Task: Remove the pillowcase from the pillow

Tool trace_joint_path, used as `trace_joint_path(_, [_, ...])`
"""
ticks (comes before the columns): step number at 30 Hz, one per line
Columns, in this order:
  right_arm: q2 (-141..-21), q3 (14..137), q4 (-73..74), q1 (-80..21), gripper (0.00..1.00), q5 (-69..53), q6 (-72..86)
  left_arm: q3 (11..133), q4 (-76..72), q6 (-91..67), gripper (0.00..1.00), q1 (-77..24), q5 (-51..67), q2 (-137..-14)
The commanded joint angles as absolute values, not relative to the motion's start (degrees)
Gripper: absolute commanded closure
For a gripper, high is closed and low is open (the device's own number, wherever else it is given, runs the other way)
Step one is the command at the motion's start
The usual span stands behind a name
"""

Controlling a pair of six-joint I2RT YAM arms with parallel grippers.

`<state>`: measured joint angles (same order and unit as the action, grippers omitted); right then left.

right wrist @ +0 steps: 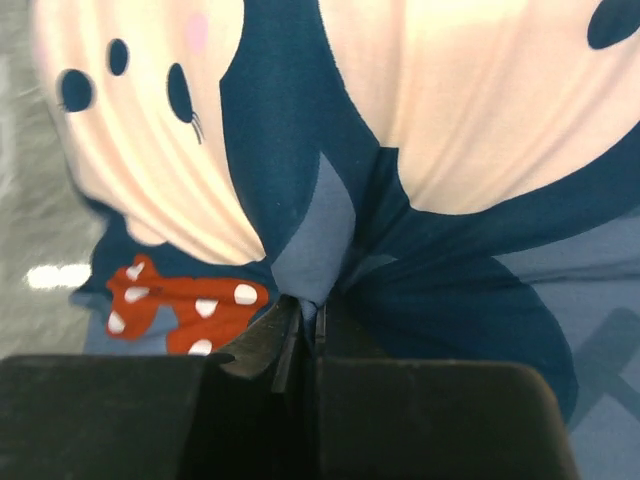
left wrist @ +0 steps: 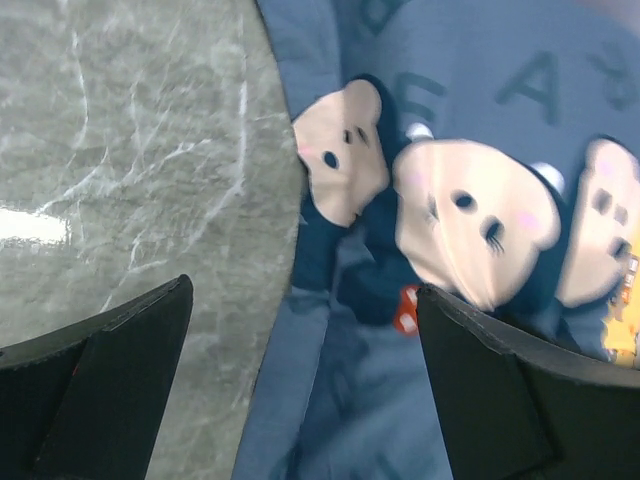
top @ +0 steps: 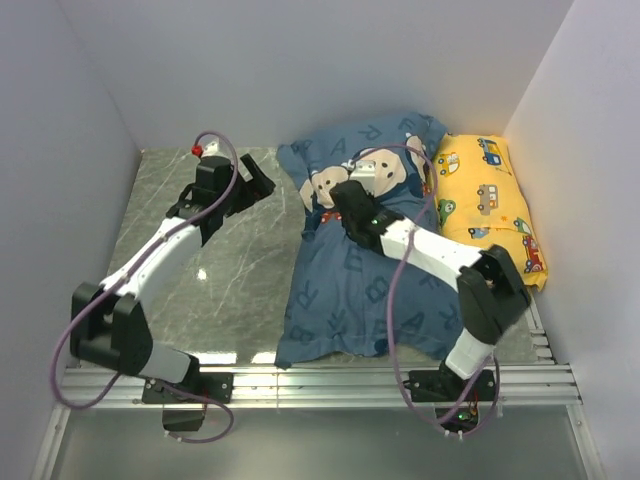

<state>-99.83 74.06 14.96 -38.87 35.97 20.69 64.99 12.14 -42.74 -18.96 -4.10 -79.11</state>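
A dark blue pillowcase [top: 350, 280], printed with faint letters and cream bear faces [left wrist: 470, 215], lies lengthwise on a grey marble table [top: 240, 250], running from the near edge toward the back wall. It looks plump, so the pillow is probably fully inside it, though no white shows anywhere. Over the middle of the pillowcase, the right gripper [right wrist: 303, 330] reaches in from the near right, its jaws closed tight on a small raised fold of blue cloth just beside the bear faces and a red spotted bow [right wrist: 180, 300]. Just off the pillowcase's left edge, about level with the bears, the left gripper [left wrist: 300, 290] hangs with its fingers [left wrist: 120, 390] spread wide and holding nothing. Touching the pillowcase's far right side is a yellow pillow [top: 490, 200] printed with vehicles. The task appears to be at its start, with a first pinch taken and nothing pulled off. The next move probably calls for lifting this fold, then having the free gripper hold the filling or the open end; which end opens cannot be told.
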Motion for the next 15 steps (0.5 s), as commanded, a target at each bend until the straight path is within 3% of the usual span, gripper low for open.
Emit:
trace_joint_path(1, [-92.57,62.96,9.33,-42.45,1.00,22.60,21.27,66.45,5.72,-44.65,0.01,-16.61,4.03,-82.96])
trace_joint_path(7, [-79.29,53.54,0.09,-44.91,1.00,8.10,17.41,63.99,-4.99,-44.65,0.01,-15.38,13.26,-89.29])
trace_joint_path(15, [-71.37,51.94,0.69,-45.09,1.00,4.22,16.52,55.55,-14.24,-49.48,0.01,-15.64,16.27,-91.41])
